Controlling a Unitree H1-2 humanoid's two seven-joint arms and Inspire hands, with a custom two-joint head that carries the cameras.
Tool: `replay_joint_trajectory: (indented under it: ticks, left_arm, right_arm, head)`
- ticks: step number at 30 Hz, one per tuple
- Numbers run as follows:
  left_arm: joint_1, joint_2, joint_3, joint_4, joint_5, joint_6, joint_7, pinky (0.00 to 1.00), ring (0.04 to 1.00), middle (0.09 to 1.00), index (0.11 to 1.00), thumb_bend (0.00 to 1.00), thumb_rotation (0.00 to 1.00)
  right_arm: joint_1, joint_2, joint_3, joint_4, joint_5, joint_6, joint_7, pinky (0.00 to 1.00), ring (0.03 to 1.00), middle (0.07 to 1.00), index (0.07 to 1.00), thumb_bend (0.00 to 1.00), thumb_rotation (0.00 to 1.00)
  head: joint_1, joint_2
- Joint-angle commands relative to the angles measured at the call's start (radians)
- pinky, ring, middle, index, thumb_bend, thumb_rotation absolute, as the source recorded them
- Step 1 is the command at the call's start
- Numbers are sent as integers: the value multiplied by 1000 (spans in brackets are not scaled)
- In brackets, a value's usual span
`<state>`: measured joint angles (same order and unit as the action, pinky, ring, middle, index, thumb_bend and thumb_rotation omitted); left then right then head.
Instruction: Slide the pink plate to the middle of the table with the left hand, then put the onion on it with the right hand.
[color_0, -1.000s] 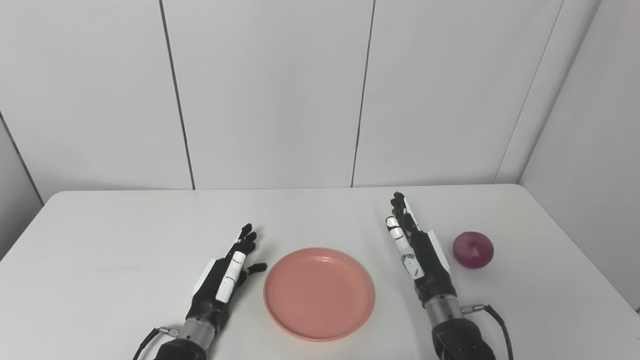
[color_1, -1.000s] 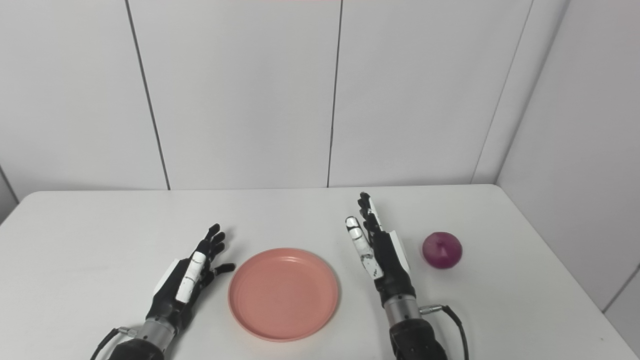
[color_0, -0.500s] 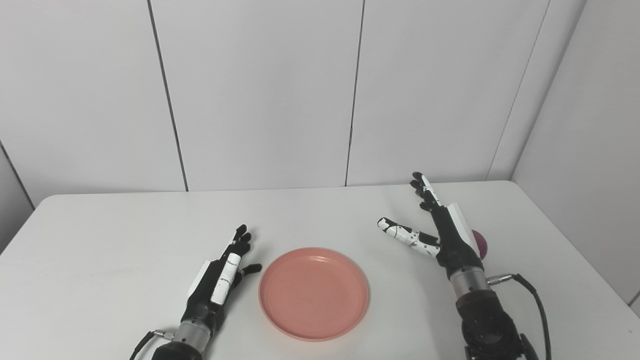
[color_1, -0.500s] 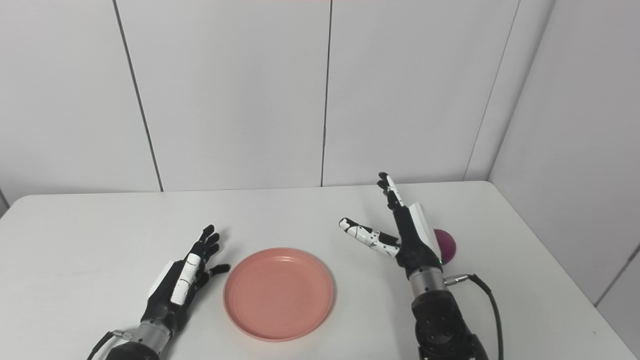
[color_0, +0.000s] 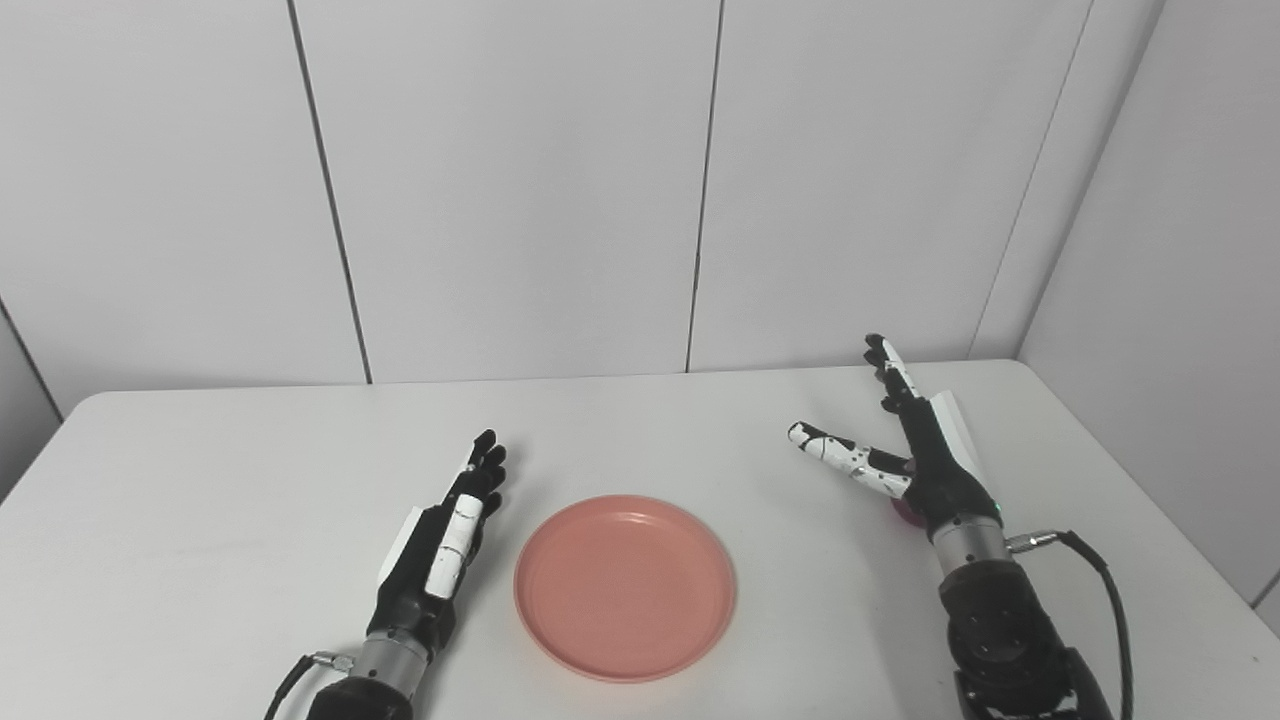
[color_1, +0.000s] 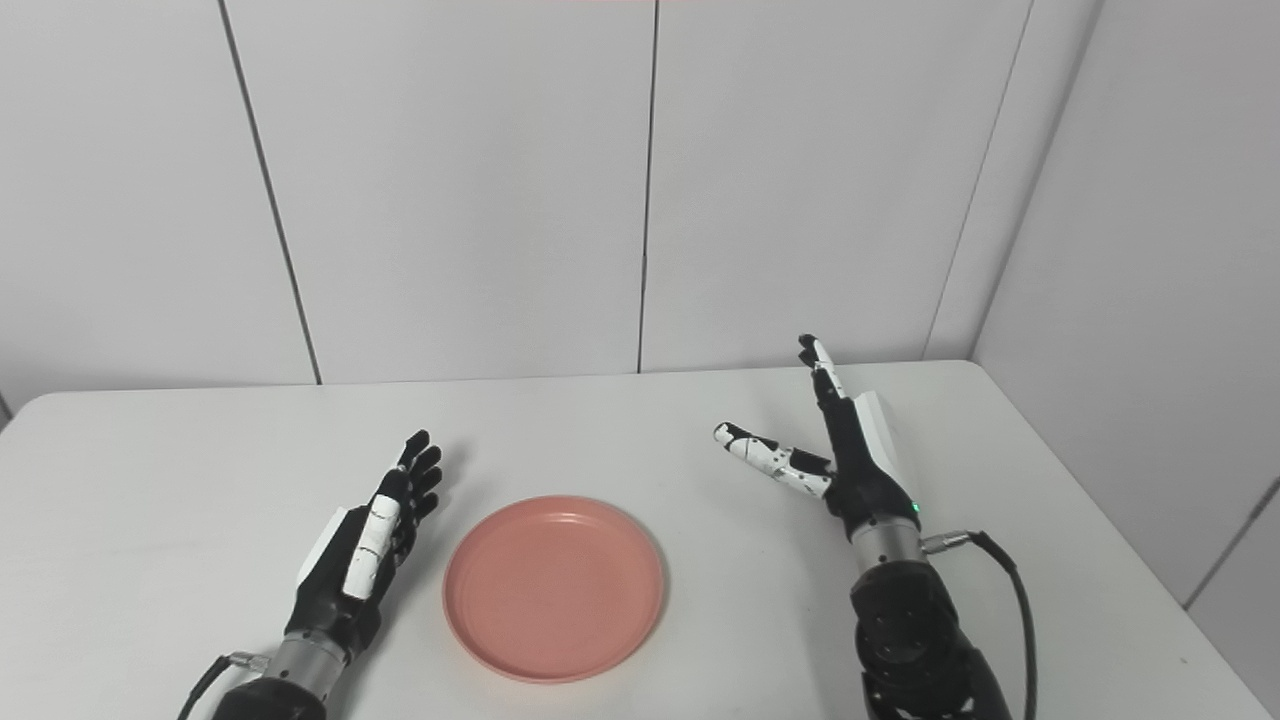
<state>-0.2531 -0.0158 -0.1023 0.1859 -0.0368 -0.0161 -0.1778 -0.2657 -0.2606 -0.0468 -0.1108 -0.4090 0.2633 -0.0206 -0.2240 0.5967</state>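
The pink plate (color_0: 625, 588) lies on the white table (color_0: 250, 480) near the front middle, with nothing on it. My left hand (color_0: 440, 550) is open and held on edge just left of the plate, apart from its rim. My right hand (color_0: 915, 450) is open, thumb spread wide to the left, raised to the right of the plate. The purple onion (color_0: 906, 510) is almost wholly hidden behind that hand; only a sliver shows below the palm. I cannot tell whether the hand touches it.
White wall panels stand behind the table and along its right side. The table's right edge runs close to my right arm, whose black cable (color_0: 1100, 580) loops beside the wrist.
My right hand has moved right and up from beside the plate to in front of the onion, spreading its thumb and hiding the onion. The left hand has barely moved. The camera has shifted slightly.
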Motion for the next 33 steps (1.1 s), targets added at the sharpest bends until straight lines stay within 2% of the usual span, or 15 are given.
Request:
replay_joint_trajectory:
  ticks: [1, 9, 15, 20, 23, 27, 33]
  left_arm:
    - [-31, -6, 4, -41, -21, -41, -10, 1000, 1000, 1000, 1000, 813, 1000]
    - [-35, -3, -1, -35, -13, -52, -6, 1000, 1000, 1000, 992, 815, 1000]
    - [-35, 9, 6, -16, -28, -34, -20, 1000, 1000, 1000, 991, 822, 1000]
    - [-36, 13, 6, 12, -7, -73, -17, 1000, 1000, 1000, 996, 807, 1000]
    - [-39, 13, 10, 25, -12, -83, -17, 1000, 1000, 1000, 994, 789, 1000]
    - [-38, 14, 11, 25, -13, -77, -17, 1000, 1000, 995, 991, 795, 1000]
    - [-35, 21, 12, 20, -17, -73, -24, 1000, 1000, 998, 993, 805, 1000]
  right_arm:
    - [-61, -16, -14, -21, -8, -9, -24, 865, 925, 933, 958, 670, 546]
    - [-69, -38, -25, -5, -8, 21, -8, 872, 935, 946, 961, 694, 562]
    - [-78, -69, -19, -16, -40, 106, 11, 827, 928, 955, 943, 743, 488]
    - [-82, -113, 0, -22, -80, 148, 29, 731, 884, 945, 932, 789, 430]
    - [-81, -135, -1, -15, -96, 152, 32, 767, 898, 948, 933, 809, 385]
    - [-81, -169, 9, -9, -129, 177, 50, 750, 888, 941, 937, 829, 371]
    - [-84, -209, 25, -1, -183, 206, 119, 741, 878, 924, 913, 854, 324]
  head:
    - [1, 0]
    - [-21, -10]
    - [-54, -17]
    - [-60, -20]
    - [-60, -20]
    - [-66, -19]
    - [-90, -18]
